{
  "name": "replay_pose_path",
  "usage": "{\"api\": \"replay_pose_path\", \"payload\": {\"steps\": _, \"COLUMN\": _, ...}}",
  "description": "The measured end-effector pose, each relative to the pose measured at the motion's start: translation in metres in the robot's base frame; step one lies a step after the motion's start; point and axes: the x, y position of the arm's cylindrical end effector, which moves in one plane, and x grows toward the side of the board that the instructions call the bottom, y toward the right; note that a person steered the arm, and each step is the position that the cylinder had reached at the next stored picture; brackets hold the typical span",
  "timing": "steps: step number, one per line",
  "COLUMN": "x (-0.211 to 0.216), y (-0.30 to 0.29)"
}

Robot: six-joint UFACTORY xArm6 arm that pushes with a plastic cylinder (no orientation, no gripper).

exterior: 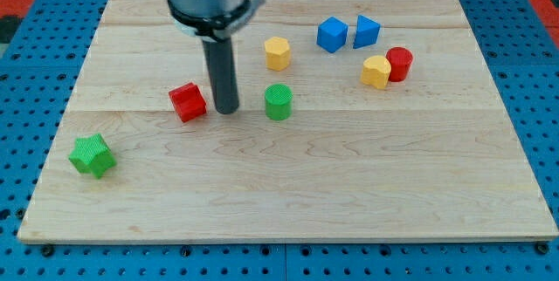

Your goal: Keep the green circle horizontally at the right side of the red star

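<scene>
My tip [226,109] stands on the wooden bench [288,202] between the red star [188,102] and the green circle [278,102], the star just beside it at nine o'clock, the circle near at three o'clock and apart from the rod. The arm carries no gripper, only this dark rod, so it has hold of nothing. I judge the placing step all but done: the circle, a short upright green cylinder with a ribbed top, sits at the star's three o'clock on nearly the same line. The next move, as I read it, is to lift or slide clear toward six o'clock without brushing either block. Other blocks lie well apart: a yellow hexagon [277,53] at twelve o'clock of the circle and a green star [93,155] at eight o'clock.
</scene>
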Motion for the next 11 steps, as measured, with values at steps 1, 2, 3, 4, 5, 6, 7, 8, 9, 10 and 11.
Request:
{"api": "replay_pose_path", "payload": {"steps": 1, "x": -0.004, "y": -0.077}}
{"api": "replay_pose_path", "payload": {"steps": 2, "x": 0.025, "y": -0.110}}
{"api": "replay_pose_path", "payload": {"steps": 3, "x": 0.021, "y": -0.110}}
{"api": "replay_pose_path", "payload": {"steps": 4, "x": -0.004, "y": -0.097}}
{"api": "replay_pose_path", "payload": {"steps": 5, "x": -0.008, "y": -0.042}}
{"api": "replay_pose_path", "payload": {"steps": 6, "x": -0.027, "y": 0.021}}
{"api": "replay_pose_path", "payload": {"steps": 7, "x": -0.036, "y": 0.084}}
{"api": "replay_pose_path", "payload": {"steps": 8, "x": -0.017, "y": 0.099}}
{"api": "replay_pose_path", "payload": {"steps": 9, "x": 0.011, "y": 0.094}}
{"api": "replay_pose_path", "payload": {"steps": 10, "x": 0.041, "y": 0.005}}
{"api": "replay_pose_path", "payload": {"steps": 11, "x": 0.050, "y": -0.028}}
